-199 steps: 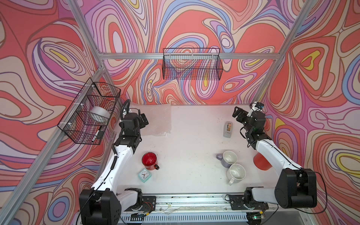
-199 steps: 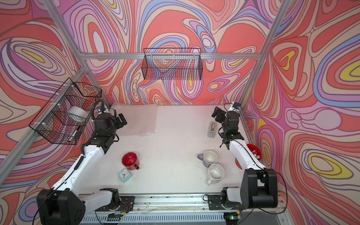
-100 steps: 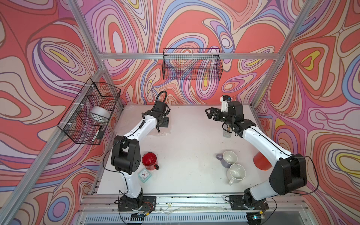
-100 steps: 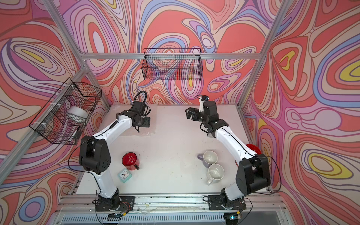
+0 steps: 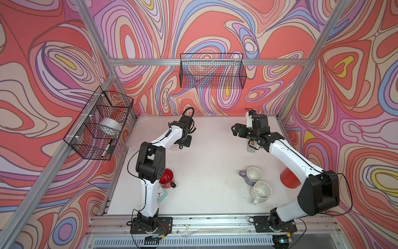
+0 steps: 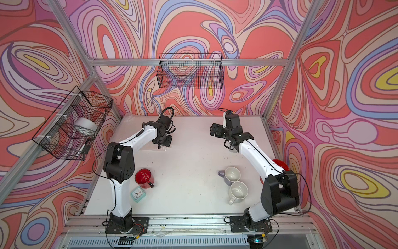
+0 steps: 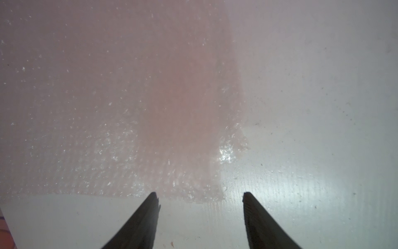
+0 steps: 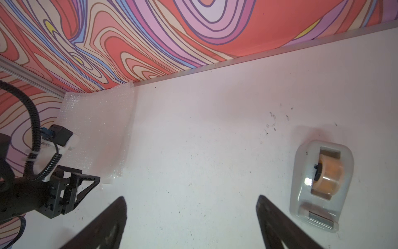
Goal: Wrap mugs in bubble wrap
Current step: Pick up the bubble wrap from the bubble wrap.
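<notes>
Lying flat in the far left corner of the table [image 5: 211, 159], the bubble wrap [image 7: 107, 97] has one corner below the fingers of the left gripper [image 7: 200, 194]. The sheet is thin and slippery, so the fingers could close on air or just scrape the table. They could also pinch such a tiny bit that it slips out on the lift. That gripper is partly open, with a clear gap, and holds nothing. Its tips do not touch the sheet. The red mug [image 6: 143, 178], lavender mug [image 5: 252, 175] and white mug [image 5: 261, 192] stand well apart from the wrap, near the front, not wrapped. The right gripper [image 8: 191, 196] is wide open and empty, above bare table near the tape dispenser [image 8: 321, 183].
</notes>
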